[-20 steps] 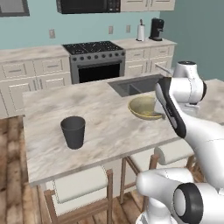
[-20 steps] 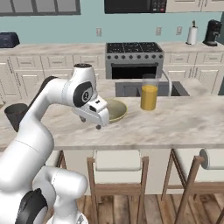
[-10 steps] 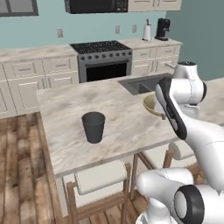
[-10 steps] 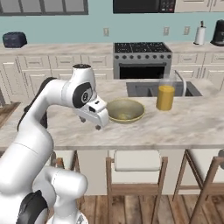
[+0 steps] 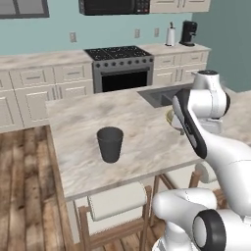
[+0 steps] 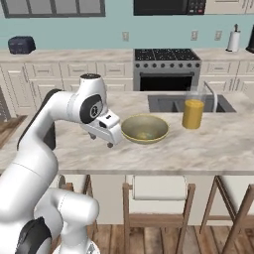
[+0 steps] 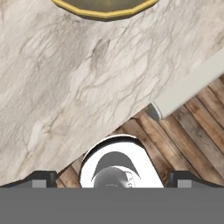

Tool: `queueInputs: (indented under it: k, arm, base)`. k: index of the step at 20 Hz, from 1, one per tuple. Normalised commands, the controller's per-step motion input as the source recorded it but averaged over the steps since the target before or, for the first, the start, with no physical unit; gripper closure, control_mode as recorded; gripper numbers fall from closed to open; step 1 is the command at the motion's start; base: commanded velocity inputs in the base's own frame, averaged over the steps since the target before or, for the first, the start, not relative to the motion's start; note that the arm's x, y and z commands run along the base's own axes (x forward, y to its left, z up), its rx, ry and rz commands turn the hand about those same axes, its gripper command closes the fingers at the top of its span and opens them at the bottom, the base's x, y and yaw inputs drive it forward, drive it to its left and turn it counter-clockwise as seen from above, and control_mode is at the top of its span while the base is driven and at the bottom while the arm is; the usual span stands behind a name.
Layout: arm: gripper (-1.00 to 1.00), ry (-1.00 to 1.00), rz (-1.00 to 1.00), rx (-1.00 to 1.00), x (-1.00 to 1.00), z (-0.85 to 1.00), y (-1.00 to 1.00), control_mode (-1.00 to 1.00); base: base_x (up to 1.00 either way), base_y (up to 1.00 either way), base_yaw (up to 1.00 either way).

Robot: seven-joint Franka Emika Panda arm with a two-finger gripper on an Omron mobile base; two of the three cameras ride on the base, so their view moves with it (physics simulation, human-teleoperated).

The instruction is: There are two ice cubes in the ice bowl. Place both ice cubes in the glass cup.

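The glass cup [image 5: 110,143], a dark tumbler, stands alone on the left part of the island counter [image 5: 83,117]. To its right, the yellow-olive ice bowl [image 6: 145,128] rests mid-counter; my arm covers most of the ice bowl [image 5: 169,117] in the left base view, and its rim [image 7: 105,9] crosses the top of the hand view. The ice cubes are too small to make out inside it. My gripper [image 6: 101,141] hangs open just left of the bowl, over the counter's near edge, with nothing between its fingertips [image 7: 41,177].
A tall glass of orange liquid [image 6: 192,112] stands right of the bowl, in front of the sink [image 6: 188,103]. White-seated stools [image 6: 158,188] line the counter's near side, one [image 7: 116,162] off to the right of the hand. The stove [image 5: 120,53] is behind.
The whole picture has shifted: the base has driven to the left, so cup and bowl sit further right in the views. My arm keeps its pose and the gripper stays open.
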Motion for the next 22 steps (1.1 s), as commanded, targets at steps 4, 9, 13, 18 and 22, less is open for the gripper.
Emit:
queueInputs:
  k: [4,9,13,18,22]
  arm:
    - [-1.00,0.00,0.00,0.00,0.00,0.00,0.00,1.00]
    - [-1.00,0.00,0.00,0.00,0.00,0.00,0.00,1.00]
    - [-1.00,0.00,0.00,0.00,0.00,0.00,0.00,1.00]
    - [-1.00,0.00,0.00,0.00,0.00,0.00,0.00,1.00]
    - [-1.00,0.00,0.00,0.00,0.00,0.00,0.00,1.00]
  base:
    - [0.74,-0.41,0.12]
    - [0.66,-0.47,0.00]
    - [0.49,-0.39,-0.04]
    - [0.00,-0.52,-0.02]
    - [0.85,0.03,-0.01]
